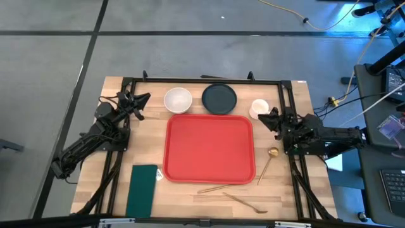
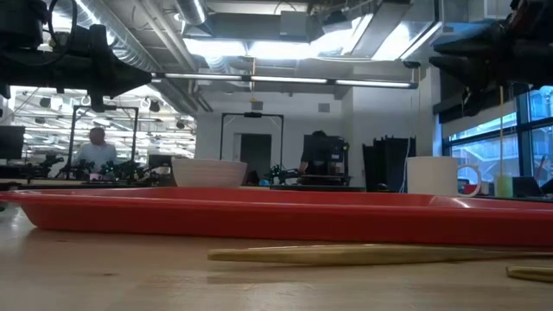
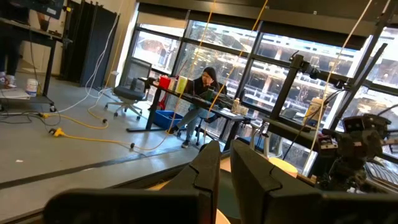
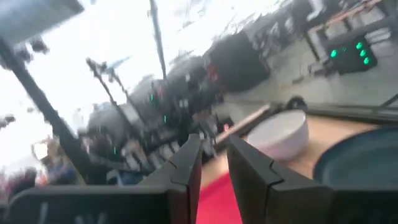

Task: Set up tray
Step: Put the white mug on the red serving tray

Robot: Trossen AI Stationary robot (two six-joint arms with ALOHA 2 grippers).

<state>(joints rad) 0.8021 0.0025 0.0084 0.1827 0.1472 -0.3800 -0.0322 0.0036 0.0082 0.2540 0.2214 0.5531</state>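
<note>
The red tray (image 1: 210,149) lies flat in the middle of the table; in the low view its rim (image 2: 259,216) runs across the picture. My left gripper (image 1: 144,99) hovers shut over the table's far left, beside the white bowl (image 1: 178,99). My right gripper (image 1: 262,117) hovers just right of the tray's far right corner, next to the white cup (image 1: 259,108). Its fingers stand a narrow gap apart (image 4: 214,163). Neither gripper touches anything.
A dark plate (image 1: 219,98) sits beyond the tray's far edge, between bowl and cup. A dark green napkin (image 1: 143,189) lies near left. A gold spoon (image 1: 268,161), chopsticks (image 1: 215,187) and another gold utensil (image 1: 243,202) lie right of and in front of the tray. People show in the room behind.
</note>
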